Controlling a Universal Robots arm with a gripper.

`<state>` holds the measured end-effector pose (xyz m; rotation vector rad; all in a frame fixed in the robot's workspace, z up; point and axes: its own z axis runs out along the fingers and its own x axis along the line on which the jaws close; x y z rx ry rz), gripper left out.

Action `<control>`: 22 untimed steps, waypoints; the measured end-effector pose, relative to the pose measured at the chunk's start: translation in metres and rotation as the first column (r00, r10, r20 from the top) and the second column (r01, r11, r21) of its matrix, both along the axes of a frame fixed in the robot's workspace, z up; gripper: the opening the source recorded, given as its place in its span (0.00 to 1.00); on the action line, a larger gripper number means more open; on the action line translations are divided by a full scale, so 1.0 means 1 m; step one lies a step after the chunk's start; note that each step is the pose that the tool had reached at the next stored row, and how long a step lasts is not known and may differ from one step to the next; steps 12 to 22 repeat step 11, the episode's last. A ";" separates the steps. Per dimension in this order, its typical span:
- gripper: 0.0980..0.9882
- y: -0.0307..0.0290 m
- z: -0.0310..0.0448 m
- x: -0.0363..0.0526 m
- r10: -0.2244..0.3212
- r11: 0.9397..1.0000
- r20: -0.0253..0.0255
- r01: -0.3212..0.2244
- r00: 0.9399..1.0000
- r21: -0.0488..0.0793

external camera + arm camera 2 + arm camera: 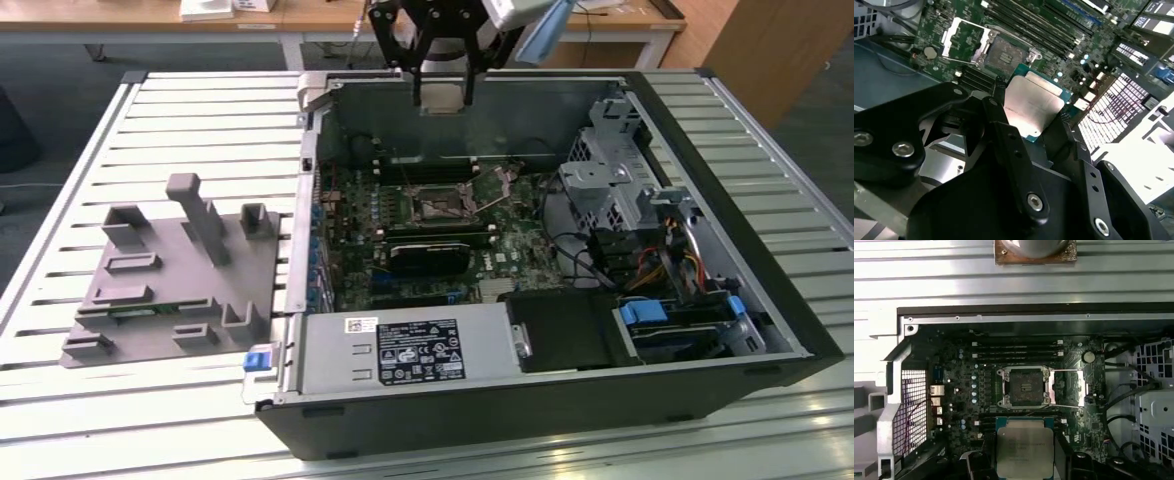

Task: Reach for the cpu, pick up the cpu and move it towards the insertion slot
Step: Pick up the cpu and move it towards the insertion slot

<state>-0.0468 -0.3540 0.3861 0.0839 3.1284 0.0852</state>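
Pincer (442, 98): in the exterior view you see it hanging above the rear of the open case (747, 330), over the board (400, 250). In the second wrist view its two black fingers (1004, 125) are closed against opposite edges of the cpu (1034, 107), which is held clear of the board.
Cpu: held in the pincer, silvery top facing the cameras in both wrist views. In the first wrist view the cpu (1025, 447) appears just beside the slot, not over it. The exterior view lets you make out the chip under the pincer.
Slot (1023, 386): in the first wrist view you see a dark square socket with its metal frame (1069, 387) swung open to one side. The second wrist view shows the same slot (1004, 52) bare beyond the cpu. In the exterior view the slot (437, 203) lies mid-board, below the pincer.
Tray (174, 275): grey, on the slatted table (80, 170) to the exterior view's left of the case; a narrow green strip (144, 311) lies in one recess.
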 end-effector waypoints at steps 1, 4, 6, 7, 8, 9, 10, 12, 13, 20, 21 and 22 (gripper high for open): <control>0.50 0.0003 0.0000 0.0027 0.000 1.000 0.000 0.000 1.000 0.000; 0.50 0.0011 -0.0001 0.0108 -0.001 1.000 0.001 0.001 1.000 0.000; 0.50 0.0015 -0.0001 0.0154 -0.001 1.000 0.001 0.001 1.000 0.000; 0.50 0.0017 -0.0001 0.0170 -0.001 1.000 0.001 0.001 1.000 0.000; 0.50 0.0019 -0.0001 0.0182 -0.002 1.000 0.001 0.002 1.000 0.000; 0.50 0.0021 -0.0001 0.0194 -0.002 1.000 0.001 0.002 1.000 0.000; 0.50 0.0021 -0.0001 0.0204 -0.002 1.000 0.001 0.002 1.000 0.000; 0.50 0.0021 -0.0002 0.0215 -0.002 1.000 0.001 0.002 1.000 0.000; 0.50 0.0021 -0.0002 0.0215 -0.002 1.000 0.001 0.002 1.000 0.000; 0.50 0.0021 -0.0002 0.0215 -0.002 1.000 0.001 0.002 1.000 0.000; 0.50 0.0021 -0.0002 0.0215 -0.002 1.000 0.001 0.002 1.000 0.000; 0.50 0.0021 -0.0002 0.0215 -0.002 1.000 0.001 0.002 1.000 0.000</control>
